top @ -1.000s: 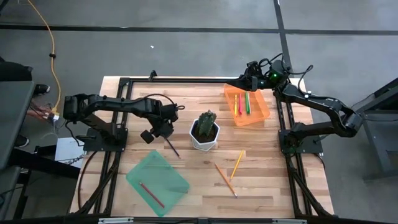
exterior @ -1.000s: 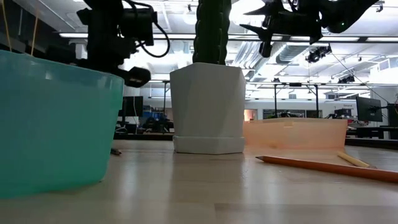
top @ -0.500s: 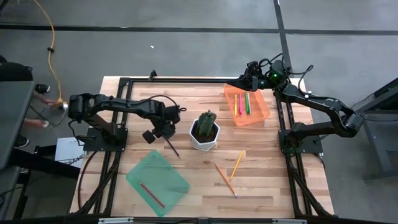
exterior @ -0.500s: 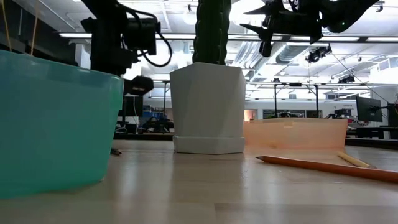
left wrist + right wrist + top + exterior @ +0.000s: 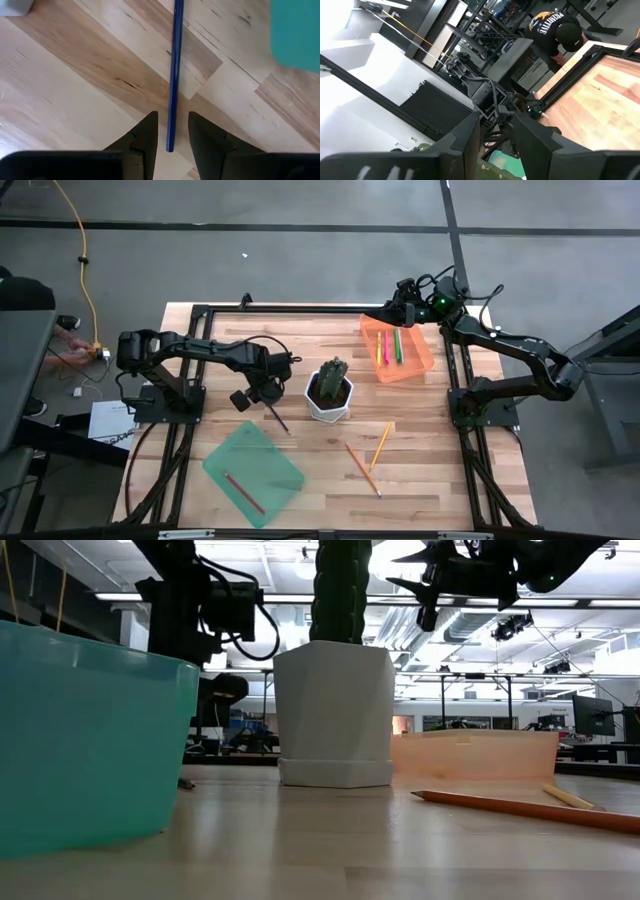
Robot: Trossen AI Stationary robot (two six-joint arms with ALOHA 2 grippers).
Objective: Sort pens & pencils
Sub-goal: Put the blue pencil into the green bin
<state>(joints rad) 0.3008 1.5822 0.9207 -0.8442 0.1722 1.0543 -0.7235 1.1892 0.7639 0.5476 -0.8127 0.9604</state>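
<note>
A dark pencil (image 5: 277, 418) lies flat on the wood left of the cactus pot. My left gripper (image 5: 264, 393) points down over its far end. In the left wrist view the open fingers (image 5: 170, 131) stand on either side of the pencil's end (image 5: 170, 142) without touching it. A red pencil (image 5: 243, 493) lies in the teal tray (image 5: 262, 460). An orange pencil (image 5: 362, 468) and a yellow-orange pencil (image 5: 381, 444) lie on the table. The pens (image 5: 388, 346) lie in the orange tray (image 5: 420, 358). My right gripper (image 5: 398, 300) waits open and level above that tray's far corner.
A cactus in a white pot (image 5: 330, 392) stands mid-table, close to the right of my left gripper. A black frame (image 5: 300, 310) runs along the table's far and side edges. A person shows beyond the table in the right wrist view (image 5: 560, 30).
My left gripper has come down toward the table over the dark pencil's end, its fingers still open. The pencil has not moved.
</note>
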